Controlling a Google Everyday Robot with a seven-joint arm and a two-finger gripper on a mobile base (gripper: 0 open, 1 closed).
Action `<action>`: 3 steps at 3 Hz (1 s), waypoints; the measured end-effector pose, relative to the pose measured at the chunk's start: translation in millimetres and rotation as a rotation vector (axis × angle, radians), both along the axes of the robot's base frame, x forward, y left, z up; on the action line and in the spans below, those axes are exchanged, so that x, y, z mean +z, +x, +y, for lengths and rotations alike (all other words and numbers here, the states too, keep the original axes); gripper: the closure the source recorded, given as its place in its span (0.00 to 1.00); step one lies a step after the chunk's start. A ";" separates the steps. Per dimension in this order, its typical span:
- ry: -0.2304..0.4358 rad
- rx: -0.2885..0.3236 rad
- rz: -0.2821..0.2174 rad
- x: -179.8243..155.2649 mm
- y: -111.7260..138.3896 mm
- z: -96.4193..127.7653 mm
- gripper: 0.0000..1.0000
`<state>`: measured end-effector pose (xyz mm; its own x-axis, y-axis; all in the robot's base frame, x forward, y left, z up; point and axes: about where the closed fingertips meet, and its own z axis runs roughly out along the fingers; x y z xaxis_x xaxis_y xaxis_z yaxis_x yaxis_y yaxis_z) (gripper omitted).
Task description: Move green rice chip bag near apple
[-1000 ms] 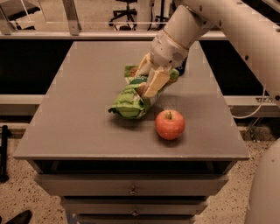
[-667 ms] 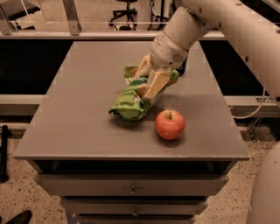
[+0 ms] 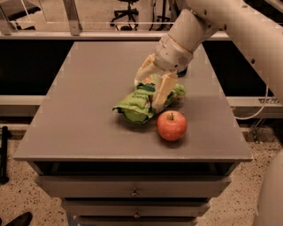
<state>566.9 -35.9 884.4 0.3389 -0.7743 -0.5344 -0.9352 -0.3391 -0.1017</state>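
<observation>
The green rice chip bag [image 3: 138,105] lies crumpled on the grey table [image 3: 88,114], near its middle. The red-orange apple [image 3: 171,125] stands just to the front right of the bag, almost touching it. My gripper [image 3: 149,92] reaches down from the upper right over the bag's far end. Its two tan fingers [image 3: 162,89] stand apart, one on each side of the bag's top. The gripper looks open, and the bag rests on the table. Part of the bag is hidden behind the fingers.
A dark part of my gripper sits mostly hidden behind my wrist over the table's back right. The table has drawers [image 3: 132,192] below its front edge. A railing [image 3: 70,17] and an office chair [image 3: 128,11] stand beyond the far edge.
The gripper has opened but stays over the bag, and the bag and apple stay in place.
</observation>
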 end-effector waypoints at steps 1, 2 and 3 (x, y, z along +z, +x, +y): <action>-0.002 0.008 -0.006 -1.8 -1.7 -4.9 0.00; 0.013 -0.012 -0.017 -1.1 -1.4 -9.1 0.00; 0.082 -0.159 -0.039 5.9 8.0 -28.2 0.00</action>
<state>574.9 -64.1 890.3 0.2371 -0.7744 -0.5866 -0.9713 -0.1764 -0.1597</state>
